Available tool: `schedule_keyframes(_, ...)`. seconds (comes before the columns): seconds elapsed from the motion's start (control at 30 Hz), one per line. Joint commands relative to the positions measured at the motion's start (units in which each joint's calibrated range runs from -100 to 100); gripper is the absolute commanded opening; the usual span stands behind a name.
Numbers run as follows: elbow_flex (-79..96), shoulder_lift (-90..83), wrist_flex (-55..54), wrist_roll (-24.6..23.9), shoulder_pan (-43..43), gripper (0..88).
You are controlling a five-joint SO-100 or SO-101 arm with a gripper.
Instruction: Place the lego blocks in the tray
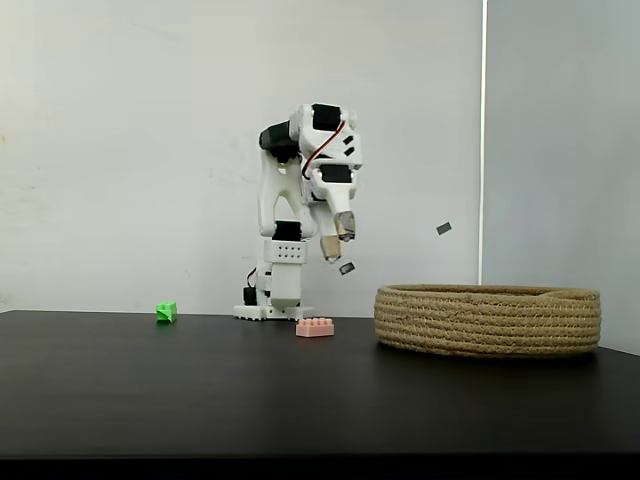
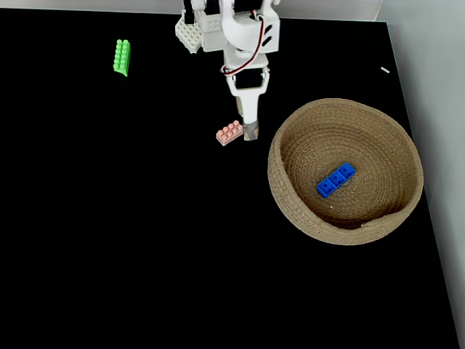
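Observation:
A blue lego block (image 2: pixel 336 179) lies flat inside the tan rope tray (image 2: pixel 273 171), which stands at the right in the side fixed view (image 1: pixel 488 320). The pale pink block (image 1: pixel 314 327) sits on the black table just left of the tray (image 2: pixel 229 133). Far to the left lies the green block (image 1: pixel 166 312), near the table's back edge (image 2: pixel 122 57). My gripper (image 1: pixel 337 238) hangs above the table, pointing down, its tips just right of the pink block (image 2: pixel 251 131) from above. Its fingers stand slightly apart with nothing between them.
The arm's white base (image 1: pixel 272 300) stands at the back of the table (image 2: pixel 192 33). The black table ends at a pale grey wall on the right (image 2: pixel 436 218). A white wall rises behind.

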Motion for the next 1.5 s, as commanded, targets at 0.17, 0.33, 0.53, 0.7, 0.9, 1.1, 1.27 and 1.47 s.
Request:
schedule_keyframes(0.17, 8.45, -2.05, -0.33, 10.55, 6.52, 29.3)
schedule_keyframes(0.33, 9.64, 1.74, -0.67, 13.97, 6.44, 30.2)
schedule_keyframes(0.53, 10.73, 5.61, -0.5, 16.85, 6.52, 31.5)
schedule_keyframes(0.7, 10.46, 8.44, -0.5, 18.02, 7.18, 32.1)
schedule_keyframes(0.9, 6.54, 13.26, -0.67, 18.27, 8.01, 32.5)
schedule_keyframes(1.1, 5.99, 15.67, -1.17, 18.41, 7.59, 31.4)
schedule_keyframes(1.27, 6.44, 16.44, -3.0, 17.88, 6.93, 24.6)
schedule_keyframes(1.47, 10.37, 15.15, -8.58, 17.39, 6.11, 4.8)
